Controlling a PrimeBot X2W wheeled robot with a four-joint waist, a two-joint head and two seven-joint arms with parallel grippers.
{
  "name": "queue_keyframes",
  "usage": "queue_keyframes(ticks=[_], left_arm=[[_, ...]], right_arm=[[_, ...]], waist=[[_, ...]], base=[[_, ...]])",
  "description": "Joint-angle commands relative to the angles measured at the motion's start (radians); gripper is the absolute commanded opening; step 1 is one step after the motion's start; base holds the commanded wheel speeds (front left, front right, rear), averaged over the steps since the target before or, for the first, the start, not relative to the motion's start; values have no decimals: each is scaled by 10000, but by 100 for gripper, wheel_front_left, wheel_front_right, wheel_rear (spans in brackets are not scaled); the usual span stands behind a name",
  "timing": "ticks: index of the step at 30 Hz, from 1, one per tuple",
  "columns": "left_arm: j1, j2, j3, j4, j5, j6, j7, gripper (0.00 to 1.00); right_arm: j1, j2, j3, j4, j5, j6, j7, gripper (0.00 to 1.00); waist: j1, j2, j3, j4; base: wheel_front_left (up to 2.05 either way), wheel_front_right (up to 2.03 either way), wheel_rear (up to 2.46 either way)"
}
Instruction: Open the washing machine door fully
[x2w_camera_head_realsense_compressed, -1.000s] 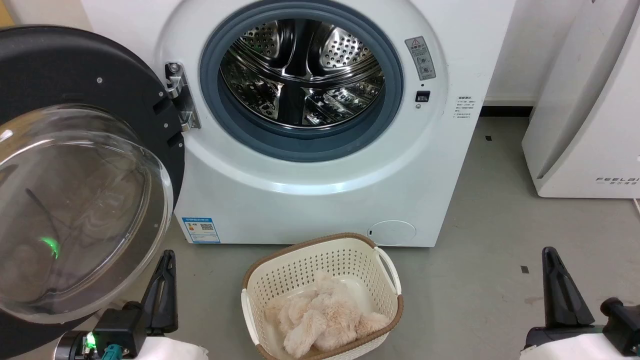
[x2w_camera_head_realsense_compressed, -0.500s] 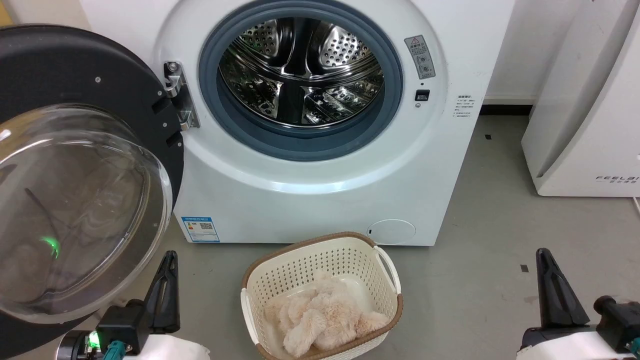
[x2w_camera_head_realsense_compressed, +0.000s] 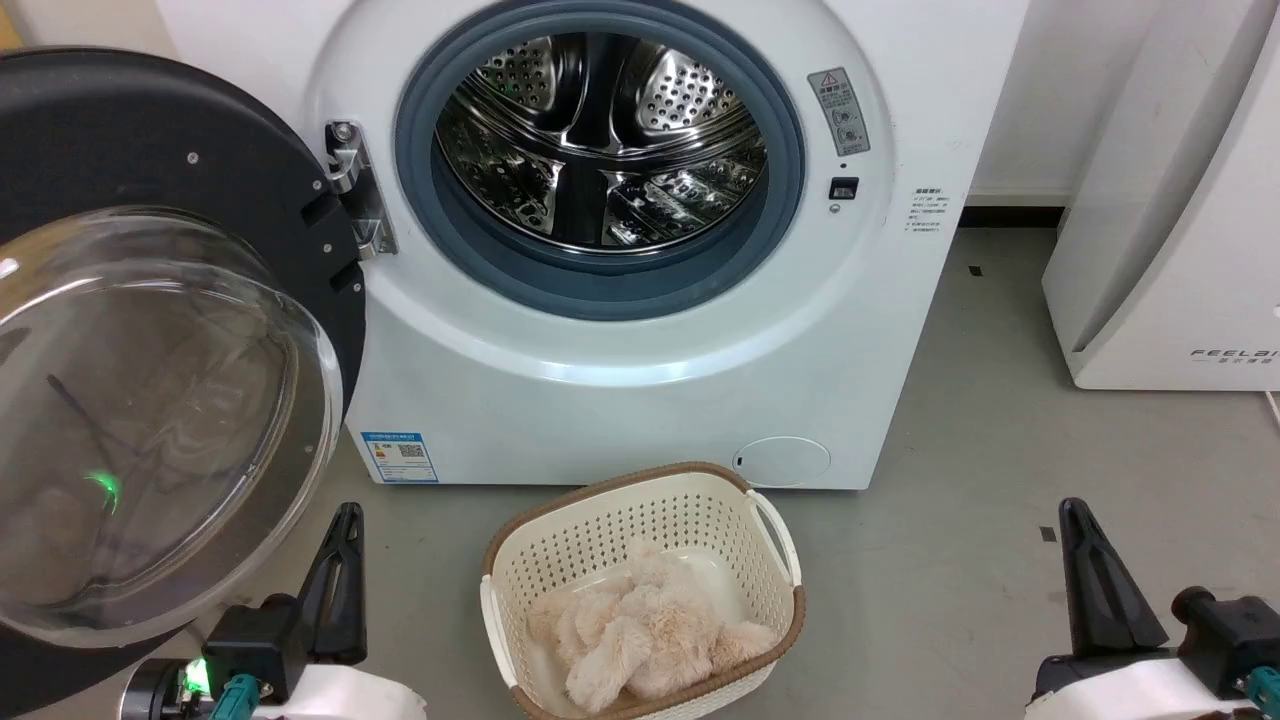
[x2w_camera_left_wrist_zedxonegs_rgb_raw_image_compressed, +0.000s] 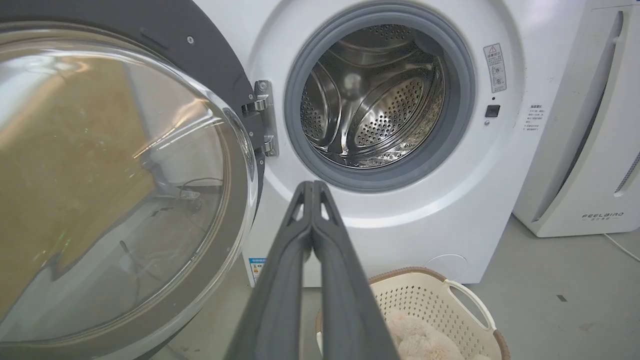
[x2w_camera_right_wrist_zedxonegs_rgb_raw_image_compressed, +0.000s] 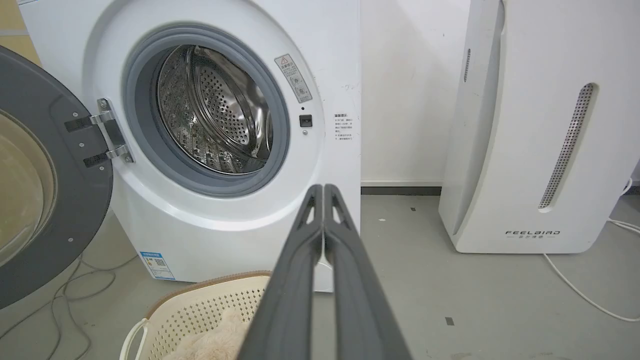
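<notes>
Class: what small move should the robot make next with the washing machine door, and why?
Probably just hold still: the washing machine door already stands swung wide, the drum exposed, and the shut left gripper and right gripper sit clear of it.

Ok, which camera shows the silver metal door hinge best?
The right wrist view: the silver metal hinge shows whole, both arms reaching onto the round black-rimmed glass door. The head view shows the hinge steeply from above; in the left wrist view the door's edge partly hides its arms.
</notes>
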Motion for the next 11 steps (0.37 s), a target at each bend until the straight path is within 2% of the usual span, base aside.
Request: queue_keyframes(ticks=[1,11], left_arm=[[-103,6,-21,-39,74,68,59,0],[-135,2,-87,-78,97,127,269,0]], right_arm=[[-125,7,35,-61,-112,2,63,0],[-167,9,114,-93,-233,3,268,0]], waist=[[0,-1,2,-1],[0,-1,25,-12]], base=[[0,0,0],[0,0,0]])
